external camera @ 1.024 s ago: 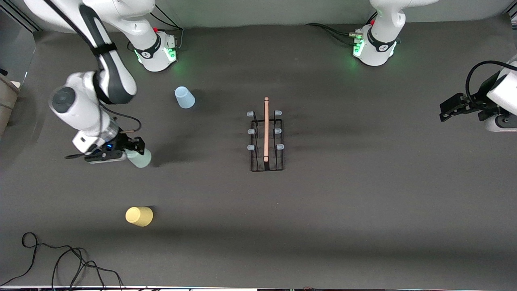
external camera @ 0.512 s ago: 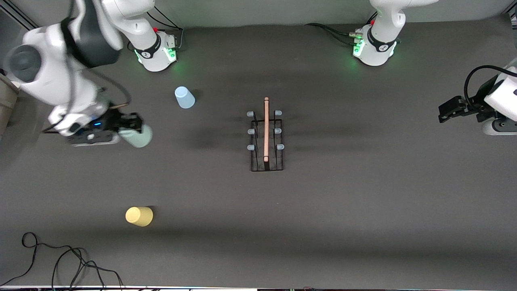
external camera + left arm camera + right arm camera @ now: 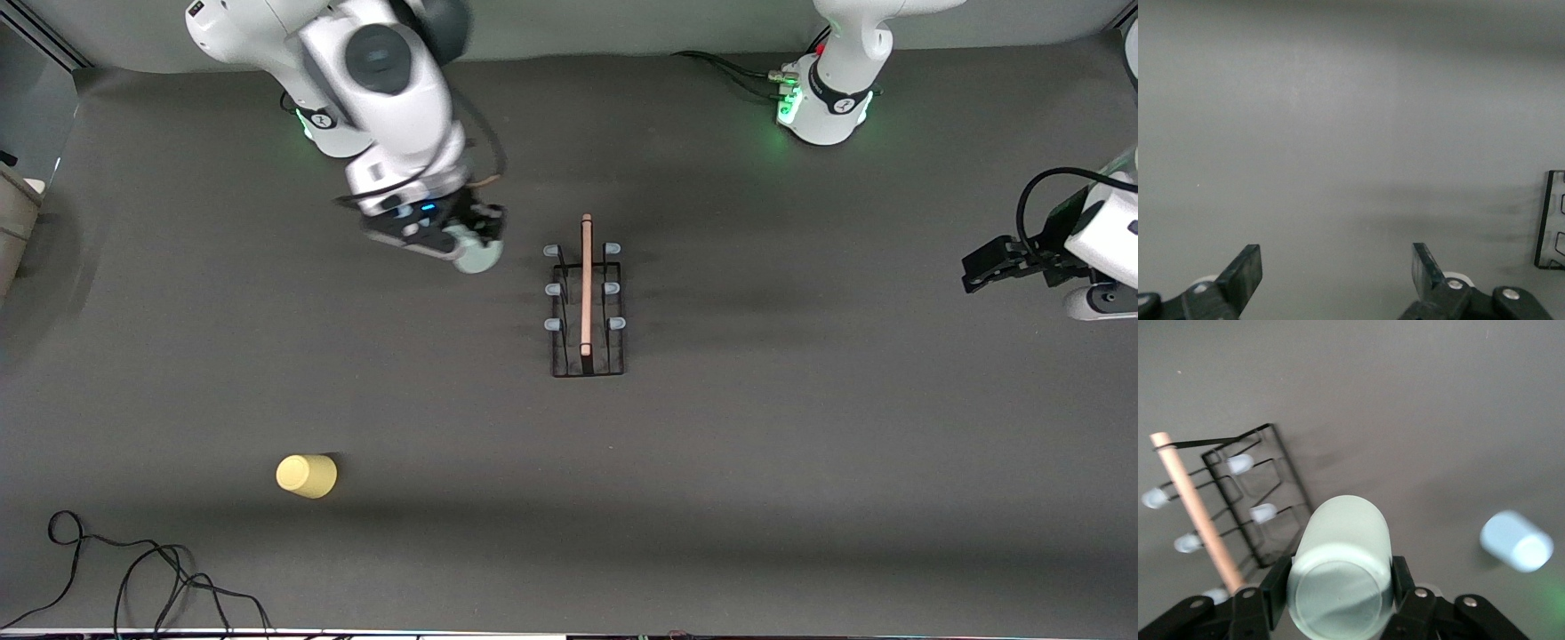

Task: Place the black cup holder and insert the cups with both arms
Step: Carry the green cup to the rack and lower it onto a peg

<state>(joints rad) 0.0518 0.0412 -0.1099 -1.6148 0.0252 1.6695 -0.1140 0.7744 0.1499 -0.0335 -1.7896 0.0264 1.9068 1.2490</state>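
Observation:
The black cup holder (image 3: 586,302) stands mid-table, its wooden rod along the top; it also shows in the right wrist view (image 3: 1238,500). My right gripper (image 3: 474,242) is shut on the sage green cup (image 3: 478,258) and holds it in the air beside the holder, toward the right arm's end. In the right wrist view the green cup (image 3: 1341,573) sits between the fingers (image 3: 1275,587). The light blue cup (image 3: 1516,541) stands on the table; the right arm hides it in the front view. The yellow cup (image 3: 307,476) stands nearer the front camera. My left gripper (image 3: 978,267) waits open and empty at the left arm's end (image 3: 1336,267).
A black cable (image 3: 133,578) lies coiled at the table's front corner at the right arm's end. The two arm bases (image 3: 822,107) stand along the table's back edge. A corner of the holder (image 3: 1551,220) shows in the left wrist view.
My right gripper has lifted the green cup and carried it from the right arm's end toward the holder; the arm now covers the blue cup. The left arm has barely moved.

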